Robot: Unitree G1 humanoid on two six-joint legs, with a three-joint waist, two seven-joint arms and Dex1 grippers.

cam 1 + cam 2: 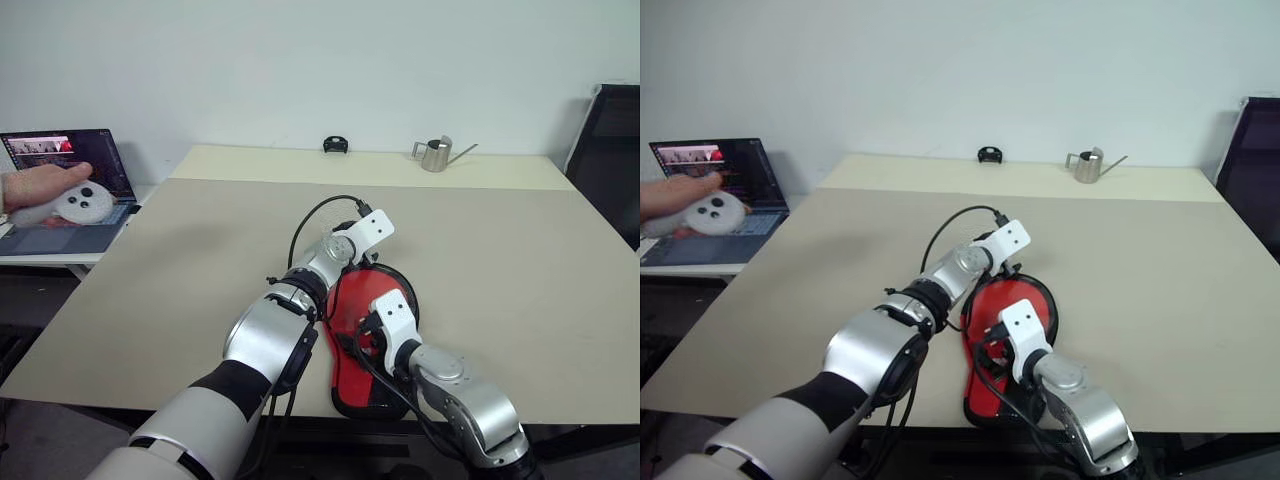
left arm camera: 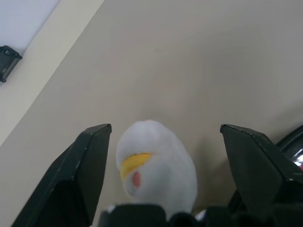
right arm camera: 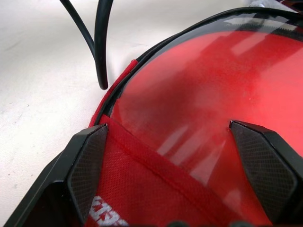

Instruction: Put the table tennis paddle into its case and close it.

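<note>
While the table tennis paddle [image 1: 362, 318] already lies with its red face inside the closed case [image 1: 350, 392] near the table's [image 1: 520, 260] front edge, the head views list the case flap as already brought over and the zip as closed, so insertion reads as done and closing as done too. Long axis of paddle and case, same views: roughly front to back on the table, round end toward the far side, narrow handle end toward the robot; the handle itself is hidden by the right arm. Left gripper [image 1: 372, 262]: at the far rim of the case, fingers parted, a white rounded part between them. Right gripper [image 1: 372, 338]: over the near half of the paddle, fingers spread wide, holding nothing. Left wrist view: two black fingers [image 2: 85, 165] stand wide apart over bare table, a white rounded part with a yellow and red mark between them near the wrist, its identity unclear; a sliver of the case edge at one side. Right wrist view: glossy red rubber face [image 3: 203, 94] seated within the black-edged case rim [image 3: 118, 90], red fabric of the case's cover with white lettering nearest the lens, own fingers [image 3: 87, 165] wide on either side, a black cable [image 3: 102, 42] crossing above.
</note>
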